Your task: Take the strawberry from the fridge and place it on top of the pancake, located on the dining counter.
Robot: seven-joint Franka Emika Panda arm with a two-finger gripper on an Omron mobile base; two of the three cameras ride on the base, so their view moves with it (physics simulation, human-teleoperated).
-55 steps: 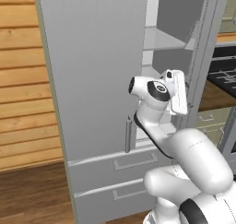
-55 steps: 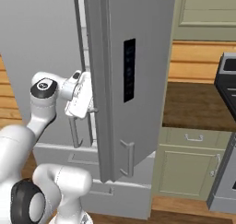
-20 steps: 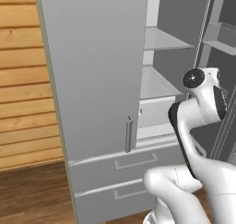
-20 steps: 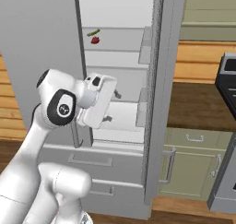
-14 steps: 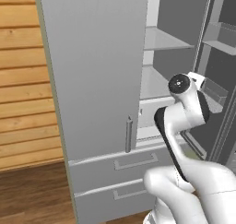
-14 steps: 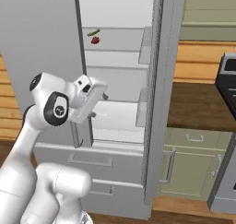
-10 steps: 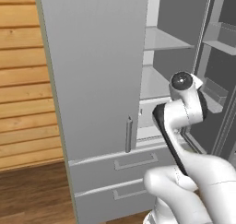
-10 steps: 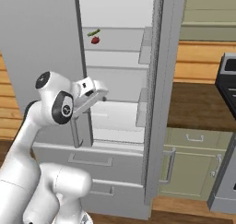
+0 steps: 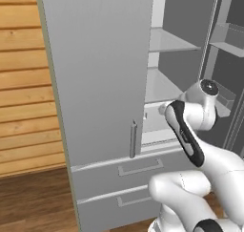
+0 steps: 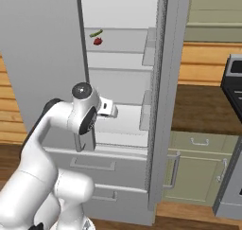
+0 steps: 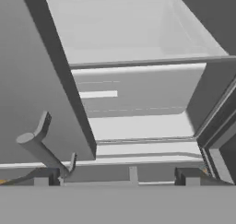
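A: Where is the strawberry (image 10: 98,41)?
B: On an upper shelf near the fridge (image 10: 123,82) interior's left edge.
A: And the gripper (image 10: 112,110)?
B: Jaws released, empty, low by the open fridge; reaching up seems next.

fridge (image 10: 118,129): tall light-grey cabinet, right door swung open, left door shut with vertical bar handle; two drawers below, both closed
interior: white, clear shelves stacked, door bins on the open door's inner side
strawberry (image 10: 98,41): tiny, red, dark top; sits on an upper shelf near its left edge, just below a small yellow-green item
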